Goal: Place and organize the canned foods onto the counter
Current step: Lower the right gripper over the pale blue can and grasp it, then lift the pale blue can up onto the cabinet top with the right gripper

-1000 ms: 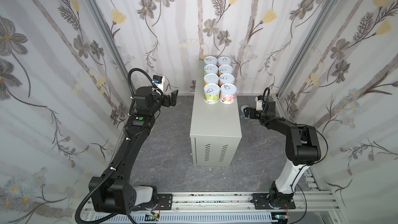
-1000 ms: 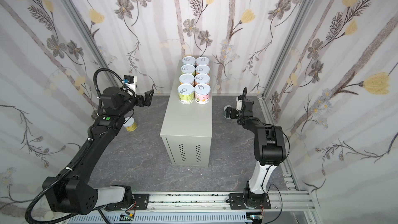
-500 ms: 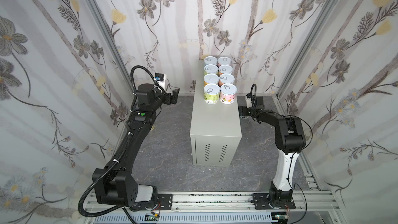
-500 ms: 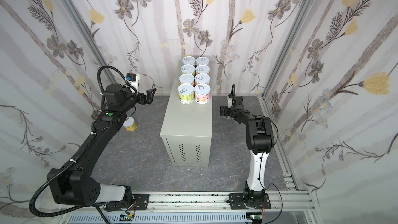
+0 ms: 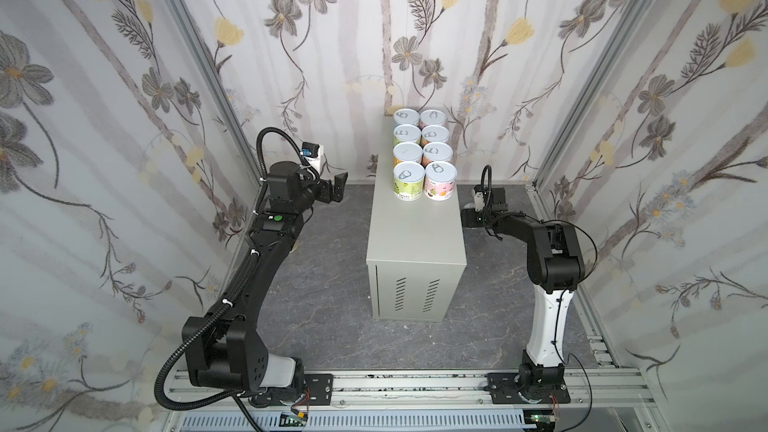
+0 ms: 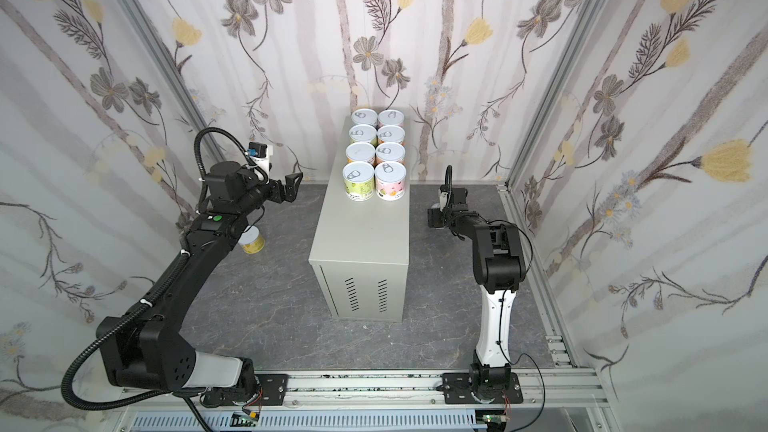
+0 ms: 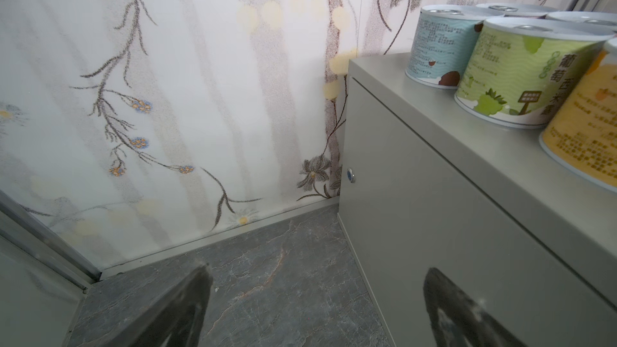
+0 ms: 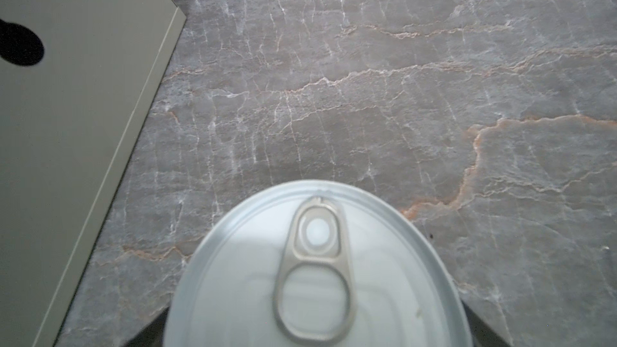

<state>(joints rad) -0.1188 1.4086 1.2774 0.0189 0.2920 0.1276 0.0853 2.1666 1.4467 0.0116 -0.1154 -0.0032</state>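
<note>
Eight canned foods (image 5: 424,151) stand upright in two columns at the back of the counter (image 5: 415,234), seen in both top views (image 6: 376,151). My left gripper (image 5: 337,187) hangs open and empty left of the counter, above the floor (image 7: 317,270). My right gripper (image 5: 469,213) is low beside the counter's right side. Its wrist view shows a can's pull-tab lid (image 8: 317,262) between dark fingers (image 8: 147,332) that flank it; the lid hides any contact. A yellow can (image 6: 252,241) stands on the floor under my left arm.
The front half of the counter (image 6: 361,234) top is bare. The dark marbled floor (image 5: 324,305) surrounds the counter, with flowered walls on three sides. The counter's side panel (image 8: 66,128) lies close to the can at my right gripper. A rail (image 5: 395,384) runs along the front.
My right arm has folded and settled low over the floor can beside the counter, and its jaws have narrowed around it. The left arm has barely shifted.
</note>
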